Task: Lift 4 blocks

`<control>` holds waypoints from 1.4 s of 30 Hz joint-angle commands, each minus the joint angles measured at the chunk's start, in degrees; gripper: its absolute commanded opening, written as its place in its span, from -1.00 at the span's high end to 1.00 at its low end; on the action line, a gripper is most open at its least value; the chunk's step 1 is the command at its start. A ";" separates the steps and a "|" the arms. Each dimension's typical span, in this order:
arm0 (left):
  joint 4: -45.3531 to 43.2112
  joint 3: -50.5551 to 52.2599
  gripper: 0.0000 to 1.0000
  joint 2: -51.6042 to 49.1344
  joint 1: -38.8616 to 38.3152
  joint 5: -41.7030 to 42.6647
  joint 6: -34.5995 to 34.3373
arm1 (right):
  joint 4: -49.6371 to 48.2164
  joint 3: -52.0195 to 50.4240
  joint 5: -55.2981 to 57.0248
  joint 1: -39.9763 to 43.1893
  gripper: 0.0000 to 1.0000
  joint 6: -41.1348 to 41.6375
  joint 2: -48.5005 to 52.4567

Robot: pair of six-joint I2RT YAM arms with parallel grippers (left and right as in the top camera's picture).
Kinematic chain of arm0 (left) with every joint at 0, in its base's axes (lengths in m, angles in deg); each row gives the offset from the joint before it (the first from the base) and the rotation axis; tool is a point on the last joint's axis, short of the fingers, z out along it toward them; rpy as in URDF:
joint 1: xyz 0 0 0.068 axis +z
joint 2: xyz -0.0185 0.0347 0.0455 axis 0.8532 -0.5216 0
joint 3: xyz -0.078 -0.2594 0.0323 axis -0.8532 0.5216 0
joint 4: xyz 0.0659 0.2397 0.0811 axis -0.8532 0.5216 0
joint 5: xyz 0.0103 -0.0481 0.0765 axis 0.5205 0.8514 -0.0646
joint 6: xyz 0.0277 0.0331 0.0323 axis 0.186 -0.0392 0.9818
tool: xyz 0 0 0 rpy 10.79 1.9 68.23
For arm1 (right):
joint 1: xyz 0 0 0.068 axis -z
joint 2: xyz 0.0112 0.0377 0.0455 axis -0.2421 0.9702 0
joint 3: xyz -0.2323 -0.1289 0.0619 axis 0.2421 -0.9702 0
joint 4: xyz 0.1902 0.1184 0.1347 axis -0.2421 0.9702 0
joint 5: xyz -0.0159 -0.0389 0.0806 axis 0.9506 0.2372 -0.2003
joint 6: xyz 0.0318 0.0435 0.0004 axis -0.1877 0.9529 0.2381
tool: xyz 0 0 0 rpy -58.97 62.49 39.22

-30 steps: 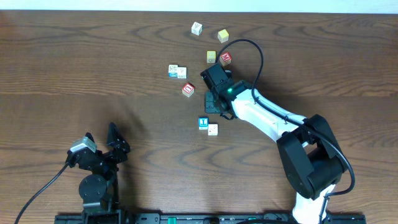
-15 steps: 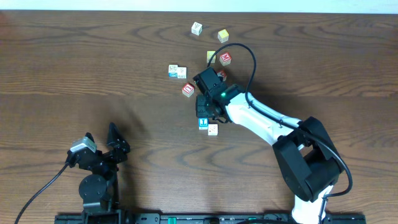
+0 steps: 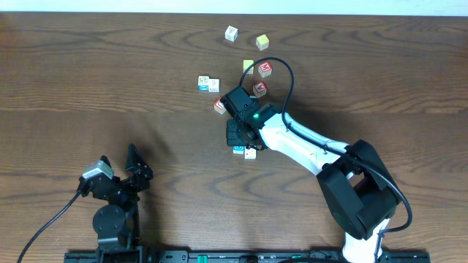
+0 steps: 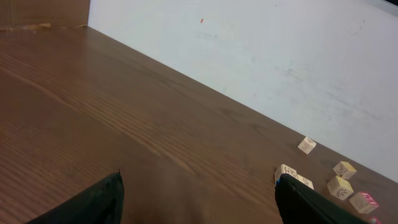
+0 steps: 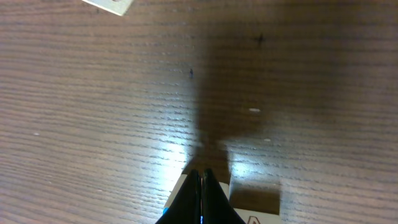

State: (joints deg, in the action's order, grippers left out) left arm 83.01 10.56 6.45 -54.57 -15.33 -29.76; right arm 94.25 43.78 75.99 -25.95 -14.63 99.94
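My right gripper (image 3: 237, 140) is shut with nothing in it, and its tips (image 5: 201, 175) hover right above the blue-faced block (image 3: 238, 150); only that block's pale top edge (image 5: 180, 191) shows under the fingers. A white-faced block (image 3: 251, 153) touches it on the right, its top (image 5: 254, 200) pale and lit. Three red-faced blocks show: one (image 3: 219, 107) half hidden beside the right wrist, one (image 3: 259, 88) behind it and one (image 3: 265, 69) farther back. My left gripper (image 3: 117, 169) rests open at the front left, far from every block, fingers (image 4: 93, 202) wide apart.
At the back lie two yellow-faced cubes (image 3: 248, 66) (image 3: 262, 42) and a white cube (image 3: 231, 33). A touching pair of pale cubes (image 3: 208, 84) lies left of the right arm. The right arm's white link (image 3: 300, 142) slants across the table's right half. A pale wall (image 4: 261, 56) stands behind the table.
The right arm swung left and toward the front, from beside the red cubes to over the blue-faced block, uncovering a red cube behind it. The left arm stayed still.
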 commanded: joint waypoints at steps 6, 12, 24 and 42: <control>2.14 1.18 -0.57 0.31 -0.22 -0.55 -0.46 | 1.31 0.79 1.42 -0.33 0.97 0.85 -0.61; 2.14 1.18 -0.57 0.31 -0.22 -0.52 -0.46 | 1.46 0.79 2.25 -0.33 0.97 0.81 -0.61; 2.14 1.18 -0.57 0.31 -0.22 -0.55 -0.46 | -1.51 0.79 0.90 -0.48 0.98 -3.37 -0.61; 2.14 1.18 -0.57 0.31 -0.22 -0.52 -0.46 | -0.74 0.79 2.16 -2.78 0.97 -3.10 -0.61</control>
State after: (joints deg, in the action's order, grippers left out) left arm 83.01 10.56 6.45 -54.57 -15.33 -29.76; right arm 93.66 43.81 77.00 -28.55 -17.23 99.94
